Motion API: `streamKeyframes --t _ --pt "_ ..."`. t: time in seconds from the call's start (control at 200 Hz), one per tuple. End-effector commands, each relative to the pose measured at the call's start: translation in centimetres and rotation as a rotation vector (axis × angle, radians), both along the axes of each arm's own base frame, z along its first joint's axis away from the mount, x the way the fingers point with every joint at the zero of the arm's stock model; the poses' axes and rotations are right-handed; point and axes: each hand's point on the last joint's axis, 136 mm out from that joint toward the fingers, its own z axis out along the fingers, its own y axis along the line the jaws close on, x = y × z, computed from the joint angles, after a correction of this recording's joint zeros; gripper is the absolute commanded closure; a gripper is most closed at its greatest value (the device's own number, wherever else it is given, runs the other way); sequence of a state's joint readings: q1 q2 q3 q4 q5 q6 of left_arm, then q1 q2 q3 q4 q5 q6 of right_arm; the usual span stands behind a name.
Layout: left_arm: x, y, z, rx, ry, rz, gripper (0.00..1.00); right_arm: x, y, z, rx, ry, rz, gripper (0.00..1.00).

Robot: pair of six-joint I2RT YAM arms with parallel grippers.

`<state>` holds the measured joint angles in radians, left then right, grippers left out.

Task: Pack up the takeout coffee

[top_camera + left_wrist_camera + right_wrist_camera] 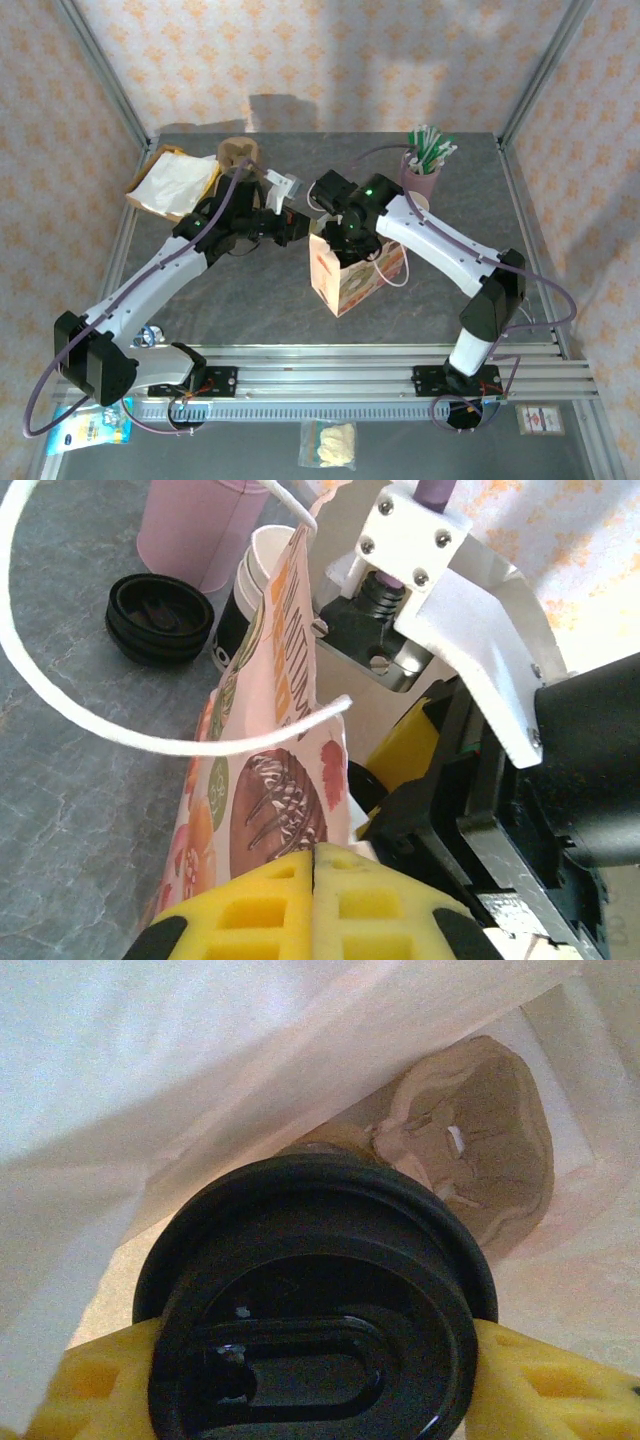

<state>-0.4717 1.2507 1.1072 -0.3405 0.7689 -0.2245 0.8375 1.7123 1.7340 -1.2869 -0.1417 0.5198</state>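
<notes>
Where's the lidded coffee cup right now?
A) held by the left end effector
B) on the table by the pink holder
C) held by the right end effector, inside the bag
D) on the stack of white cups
C: in the right wrist view the takeout coffee sits between the yellow fingers of the right end effector, with the white inner walls of the paper bag around it.

Mid-table: paper bag (pixel 345 270). Inside it: takeout coffee (pixel 315 1300), above a pulp carrier (pixel 480 1140) on the bag's floor. Toward far right corner: tumbler of stirrers (pixel 420 180), cup stack (pixel 262 565) and loose lids (pixel 160 617) just beside. Far left corner: paper stack (pixel 172 182); second pulp carrier (pixel 238 152) just right, at far edge.
</notes>
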Motion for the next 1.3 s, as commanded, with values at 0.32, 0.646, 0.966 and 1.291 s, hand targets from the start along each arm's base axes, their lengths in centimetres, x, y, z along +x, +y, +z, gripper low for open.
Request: streamKeyframes --t 0.32,0.646,0.966,1.291 --pt "-0.7 3.1 4.4 -0.109 -0.082 0.22 1.0 0.3 -1.3 1.3 -0.001 -0.033 -0.056 0.56" --pt "-1.7 0.4 1.6 0.038 -0.004 -0.029 0.39 0.1 -1.4 1.4 0.003 -0.034 -0.038 0.56" --pt "-0.8 -0.2 -0.5 0.079 0.033 -0.041 0.41 0.1 -1.5 1.3 -0.007 -0.036 -0.031 0.56" --pt "0.2 -1.4 1.3 0.052 -0.003 -0.047 0.43 0.1 -1.6 0.9 -0.018 -0.029 -0.03 0.56"
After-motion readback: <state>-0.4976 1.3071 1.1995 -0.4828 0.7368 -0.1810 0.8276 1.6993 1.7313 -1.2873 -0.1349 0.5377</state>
